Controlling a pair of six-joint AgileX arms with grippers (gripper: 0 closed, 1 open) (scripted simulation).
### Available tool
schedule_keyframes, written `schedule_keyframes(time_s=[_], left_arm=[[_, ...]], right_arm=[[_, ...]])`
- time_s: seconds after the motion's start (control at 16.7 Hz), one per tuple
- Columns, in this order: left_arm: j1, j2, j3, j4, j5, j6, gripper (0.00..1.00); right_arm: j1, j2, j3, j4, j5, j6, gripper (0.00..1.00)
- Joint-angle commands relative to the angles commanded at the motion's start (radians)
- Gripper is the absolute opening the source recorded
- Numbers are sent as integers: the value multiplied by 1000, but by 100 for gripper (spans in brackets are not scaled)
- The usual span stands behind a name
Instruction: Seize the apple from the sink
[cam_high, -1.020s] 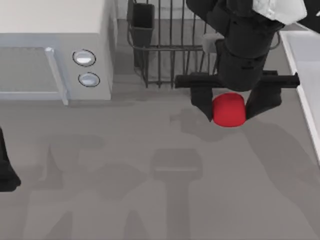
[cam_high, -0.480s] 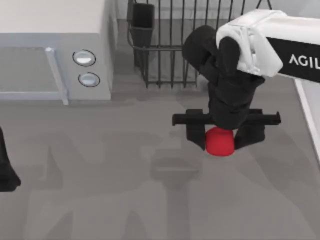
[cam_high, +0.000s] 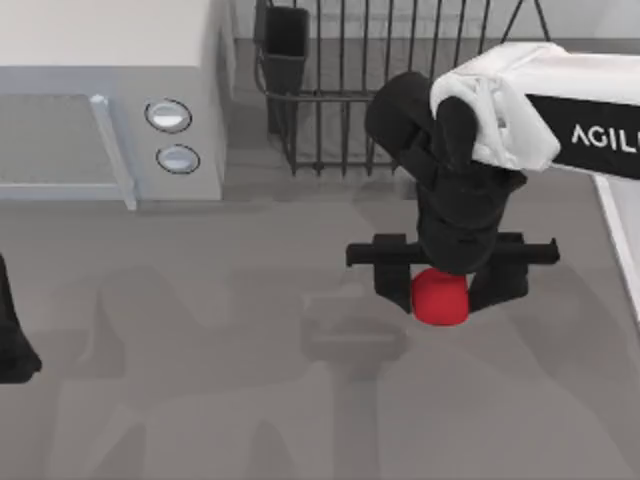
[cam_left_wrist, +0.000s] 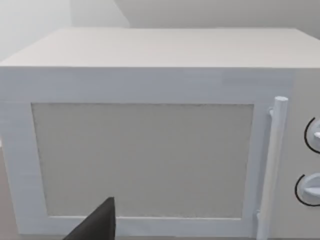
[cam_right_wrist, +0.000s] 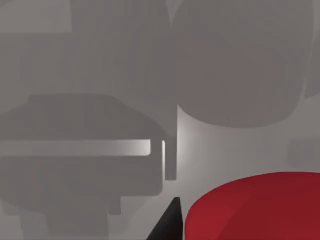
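The red apple (cam_high: 440, 298) sits between the black fingers of my right gripper (cam_high: 442, 292), which is shut on it above the grey countertop, right of the table's middle. The right wrist view shows the apple (cam_right_wrist: 260, 207) close up beside one dark fingertip (cam_right_wrist: 167, 225), with the counter below. The sink's whitish rim (cam_high: 622, 240) runs along the right edge of the top view, to the right of the gripper. My left arm (cam_high: 12, 335) stays parked at the left edge.
A white microwave (cam_high: 110, 100) with two round knobs stands at the back left; the left wrist view faces the microwave's door (cam_left_wrist: 145, 160). A dark wire dish rack (cam_high: 340, 90) stands at the back, just behind my right arm.
My right gripper carried the apple leftward and toward the front of the table, away from the sink, then sank slightly over the counter. The left arm stayed still.
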Motion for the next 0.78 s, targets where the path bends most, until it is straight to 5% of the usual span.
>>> schedule_keyframes(time_s=[0.66,0.78], left_arm=[[0,0,0,0,0,0,100],[0,0,0,0,0,0,100]], right_arm=[[0,0,0,0,0,0,98],[0,0,0,0,0,0,100]])
